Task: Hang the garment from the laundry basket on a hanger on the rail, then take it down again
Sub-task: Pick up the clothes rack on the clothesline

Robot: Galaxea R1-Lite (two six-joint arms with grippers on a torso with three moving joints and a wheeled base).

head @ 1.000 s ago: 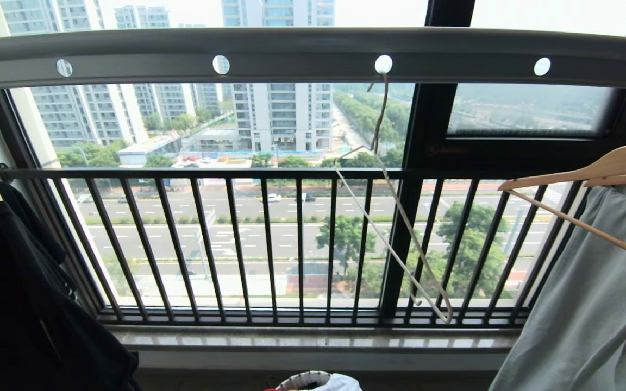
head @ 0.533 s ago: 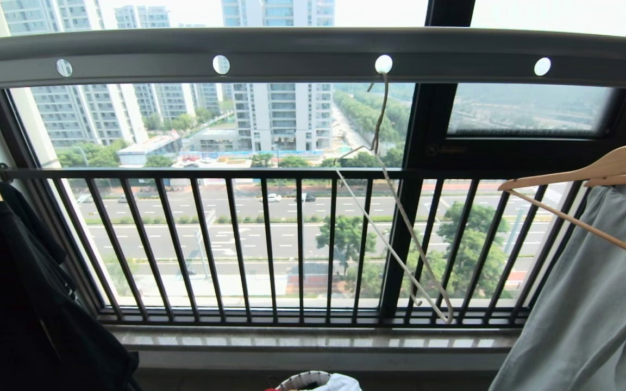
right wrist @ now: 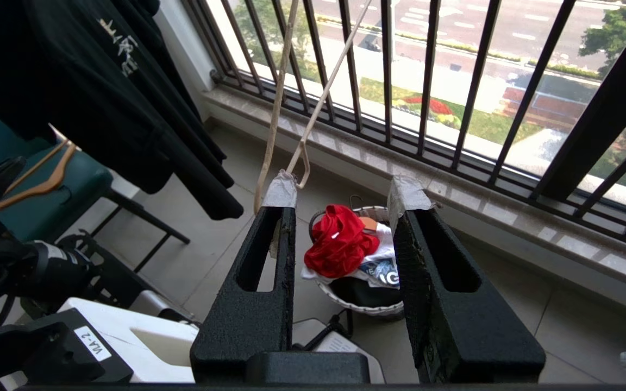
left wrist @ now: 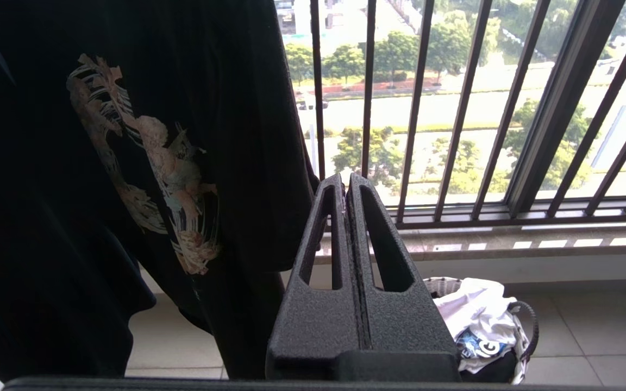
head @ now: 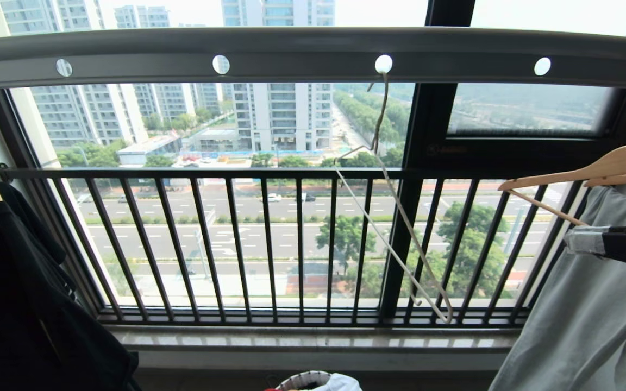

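The red garment (right wrist: 340, 244) lies crumpled on top of the laundry basket (right wrist: 367, 310), whose rim also shows in the head view (head: 303, 378) and the left wrist view (left wrist: 527, 326). The cream hanger (head: 400, 217) hangs tilted and bare from a hole in the grey rail (head: 302, 54); its lower end (right wrist: 291, 125) shows close beside one taped fingertip. My right gripper (right wrist: 344, 193) is open and empty, well above the basket, and reaches in from the right in the head view (head: 582, 240). My left gripper (left wrist: 345, 179) is shut and empty, parked low beside a black T-shirt (left wrist: 155, 163).
A wooden hanger (head: 590, 174) carrying a grey garment (head: 590, 320) hangs at the right, just behind my right arm. The black T-shirt (head: 19, 298) hangs at the left. The black balcony railing (head: 291, 244) and stone sill (head: 313, 339) lie ahead. A green chair (right wrist: 47, 190) stands left.
My right arm has come up and leftward into the head view from the right edge, in front of the grey garment. Hanger, rail and basket have not moved.
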